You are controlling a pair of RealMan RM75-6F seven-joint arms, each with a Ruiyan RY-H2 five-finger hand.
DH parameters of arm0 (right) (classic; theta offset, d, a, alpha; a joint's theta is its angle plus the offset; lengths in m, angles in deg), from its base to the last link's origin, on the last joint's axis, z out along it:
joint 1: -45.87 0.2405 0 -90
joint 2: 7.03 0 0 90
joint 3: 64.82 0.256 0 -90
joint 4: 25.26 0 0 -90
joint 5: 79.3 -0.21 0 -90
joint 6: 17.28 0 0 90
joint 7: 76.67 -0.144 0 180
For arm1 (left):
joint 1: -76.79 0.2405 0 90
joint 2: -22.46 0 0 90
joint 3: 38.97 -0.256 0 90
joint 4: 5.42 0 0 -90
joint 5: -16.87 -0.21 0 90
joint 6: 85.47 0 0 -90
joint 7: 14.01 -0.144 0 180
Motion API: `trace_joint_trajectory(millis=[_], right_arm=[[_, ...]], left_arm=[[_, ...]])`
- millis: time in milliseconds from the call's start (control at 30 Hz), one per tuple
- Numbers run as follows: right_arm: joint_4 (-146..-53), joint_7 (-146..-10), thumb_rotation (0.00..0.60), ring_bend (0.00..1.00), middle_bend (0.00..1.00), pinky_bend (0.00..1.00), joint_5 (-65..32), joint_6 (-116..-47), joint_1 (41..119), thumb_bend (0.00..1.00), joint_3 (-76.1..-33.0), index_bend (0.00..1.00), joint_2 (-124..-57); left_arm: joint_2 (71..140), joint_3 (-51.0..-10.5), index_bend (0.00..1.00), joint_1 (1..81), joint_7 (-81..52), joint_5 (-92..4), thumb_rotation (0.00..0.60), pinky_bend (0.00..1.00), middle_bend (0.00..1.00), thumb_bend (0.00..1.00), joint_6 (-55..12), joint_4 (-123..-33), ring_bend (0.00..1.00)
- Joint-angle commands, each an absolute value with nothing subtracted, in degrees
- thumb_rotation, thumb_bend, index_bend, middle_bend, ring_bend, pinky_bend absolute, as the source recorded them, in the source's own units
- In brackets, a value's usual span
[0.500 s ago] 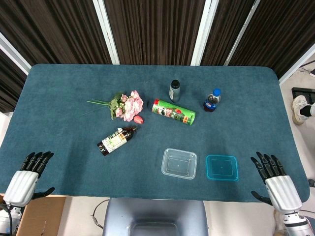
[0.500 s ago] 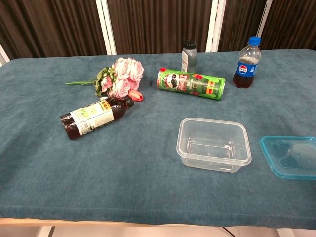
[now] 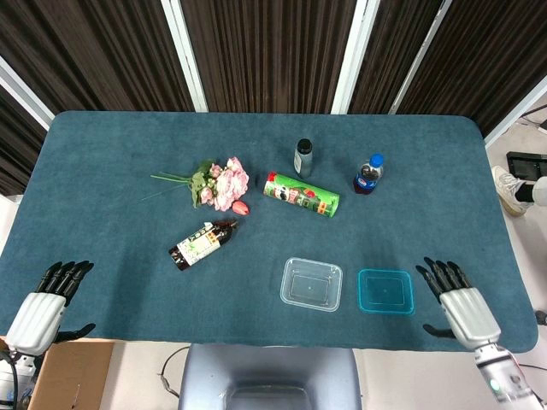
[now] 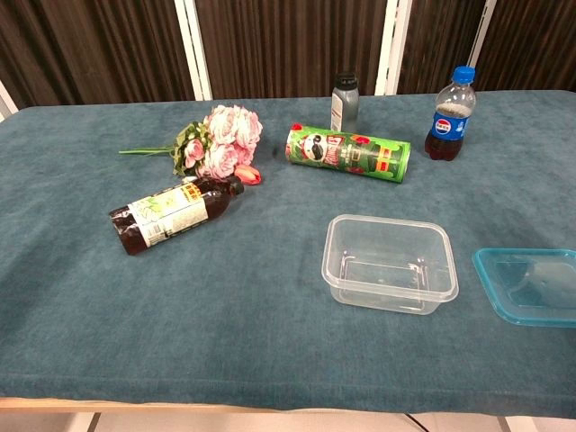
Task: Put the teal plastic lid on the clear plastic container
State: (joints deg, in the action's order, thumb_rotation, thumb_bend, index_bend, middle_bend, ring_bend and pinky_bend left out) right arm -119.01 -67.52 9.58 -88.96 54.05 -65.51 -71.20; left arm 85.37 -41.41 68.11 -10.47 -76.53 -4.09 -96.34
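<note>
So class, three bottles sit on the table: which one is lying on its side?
The dark brown bottle with the green-and-white label; the grey bottle and blue-capped cola bottle stand upright.

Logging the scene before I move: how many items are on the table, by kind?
Bottles: 3 (dark tea bottle lying down, grey bottle, cola bottle)
Snack cans: 1 (green can on its side)
Flower bunches: 1 (pink bouquet)
Containers: 1 (clear container)
Lids: 1 (teal lid)
Total: 7

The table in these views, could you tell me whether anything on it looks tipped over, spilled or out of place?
Two things lie on their sides: the dark tea bottle and the green Pringles can. The Pepsi bottle and grey bottle stand upright. Nothing spilled; the teal lid lies flat beside the clear container.
</note>
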Motion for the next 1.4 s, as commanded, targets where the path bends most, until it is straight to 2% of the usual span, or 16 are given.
trace_joint_trajectory(millis=[33,233,567,900,1400], right_arm=[[-122.9,-59.9,0.6,0.0,0.0,0.0,-2.4,-77.0,60.6,0.04,-61.7,0.05,-70.4],[-124.9,-52.8,0.6,0.0,0.0,0.0,-10.0,-70.2,64.9,0.04,-61.8,0.06,-70.1],[-125.0,-50.8,0.6,0.0,0.0,0.0,-18.9,-65.1,69.3,0.04,-62.4,0.07,-70.9],[-123.9,-47.6,0.6,0.0,0.0,0.0,-23.1,-65.7,72.0,0.04,-63.9,0.1,-73.8],[-121.0,-43.7,0.6,0.0,0.01,0.0,-28.5,-66.8,75.2,0.04,-66.1,0.24,-78.9]], left_arm=[[85.4,-41.5,0.0,68.0,-10.5,-76.7,0.6,0.07,0.09,0.44,-4.2,-96.3,0.06],[85.6,-41.6,0.0,68.0,-11.2,-76.8,0.6,0.07,0.09,0.44,-4.2,-96.4,0.06],[85.9,-41.7,0.0,68.0,-12.4,-76.5,0.6,0.07,0.09,0.44,-4.5,-96.6,0.06],[86.0,-41.9,0.0,68.0,-12.9,-76.6,0.6,0.07,0.09,0.44,-4.5,-96.7,0.06],[85.8,-42.1,0.0,68.2,-12.3,-77.1,0.6,0.07,0.09,0.44,-3.9,-96.6,0.06]])
